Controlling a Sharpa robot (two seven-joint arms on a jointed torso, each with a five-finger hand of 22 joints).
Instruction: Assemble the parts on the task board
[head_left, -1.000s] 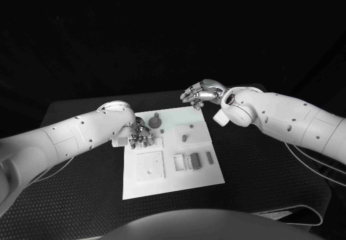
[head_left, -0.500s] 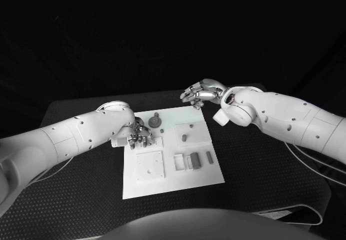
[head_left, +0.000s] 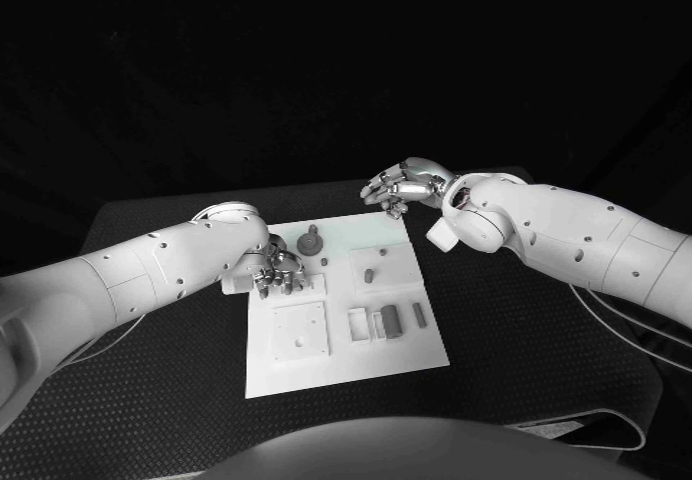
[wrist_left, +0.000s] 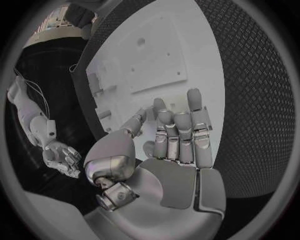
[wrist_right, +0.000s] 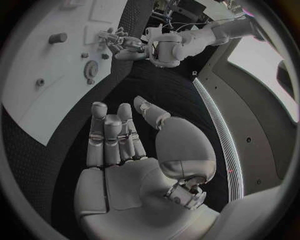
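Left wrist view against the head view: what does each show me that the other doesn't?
The left wrist view alone shows the left hand's palm side: fingers bent and close together, nothing held, just above the board. The head view alone shows the whole task board with its grey parts, among them the round knobbed piece and the dark bars, and the left hand over the board's left edge. Both show the board and the right hand off it.

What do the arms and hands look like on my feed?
Both arms are smooth white shells dotted with small dark screw holes; thin cables trail beside them. The left hand and right hand are silver metal with segmented fingers and rounded, glossy thumb bases.
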